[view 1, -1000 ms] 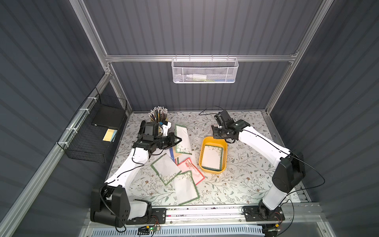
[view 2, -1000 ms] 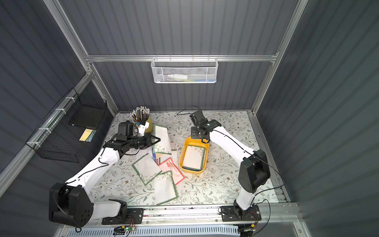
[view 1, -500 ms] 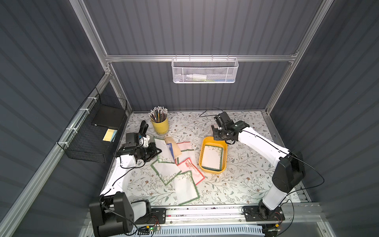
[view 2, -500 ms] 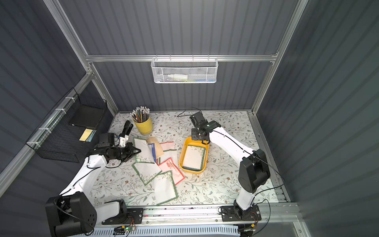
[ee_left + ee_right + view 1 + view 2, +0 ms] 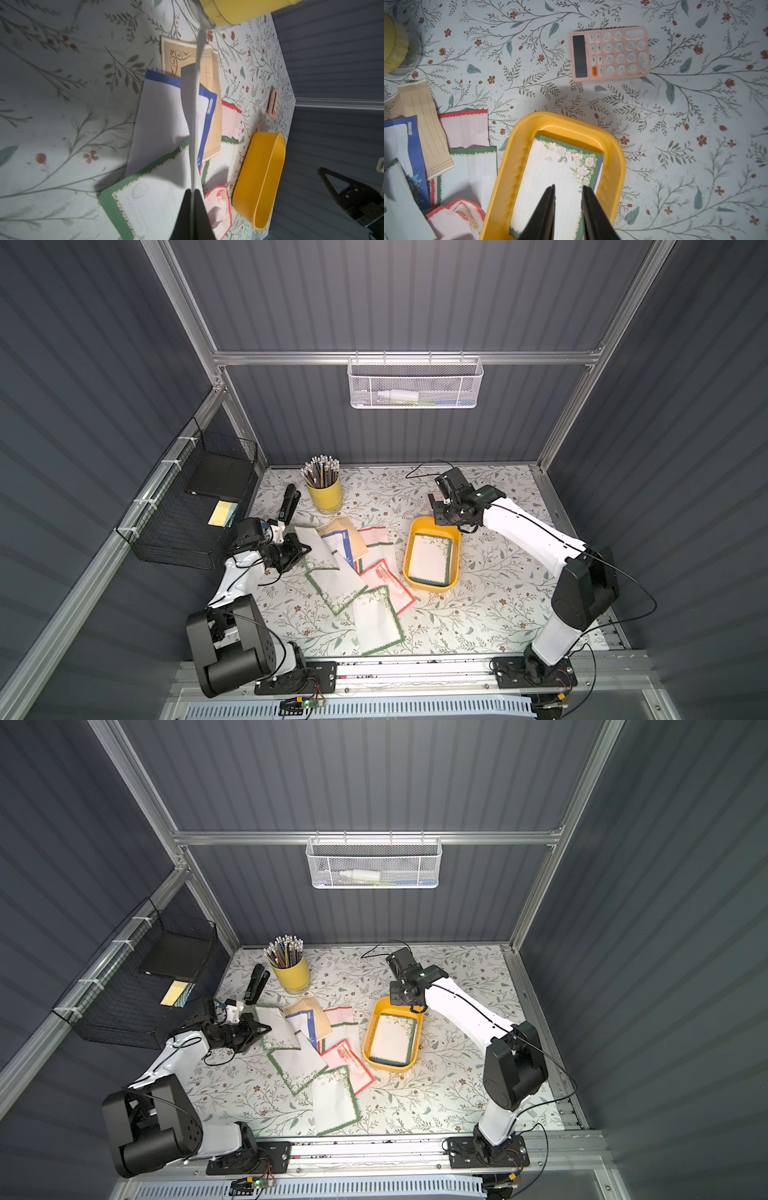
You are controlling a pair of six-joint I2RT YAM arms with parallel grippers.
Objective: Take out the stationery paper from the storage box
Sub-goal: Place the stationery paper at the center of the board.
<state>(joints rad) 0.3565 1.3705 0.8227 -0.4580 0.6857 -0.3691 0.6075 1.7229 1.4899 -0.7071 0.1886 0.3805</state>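
The yellow storage box (image 5: 409,558) (image 5: 370,1038) lies right of centre, with a green-floral stationery paper sheet (image 5: 430,558) (image 5: 550,172) flat inside. My right gripper (image 5: 441,517) (image 5: 568,187) hovers over the box's far end, jaws slightly open with nothing between them. My left gripper (image 5: 306,549) (image 5: 193,192) is shut on the edge of a green-bordered sheet (image 5: 322,551), seen edge-on in the left wrist view as a white strip (image 5: 195,124). Several more sheets (image 5: 338,585) (image 5: 334,1100) lie spread on the table left of the box.
A yellow pencil cup (image 5: 325,491) and a black stapler (image 5: 289,502) stand at the back left. A black wire basket (image 5: 195,506) hangs on the left wall, a white mesh basket (image 5: 415,383) on the back wall. A pink calculator (image 5: 610,53) lies beyond the box.
My left arm has swung left and toward the front with the sheet, lowering it onto the spread of sheets. The right arm has stayed put.
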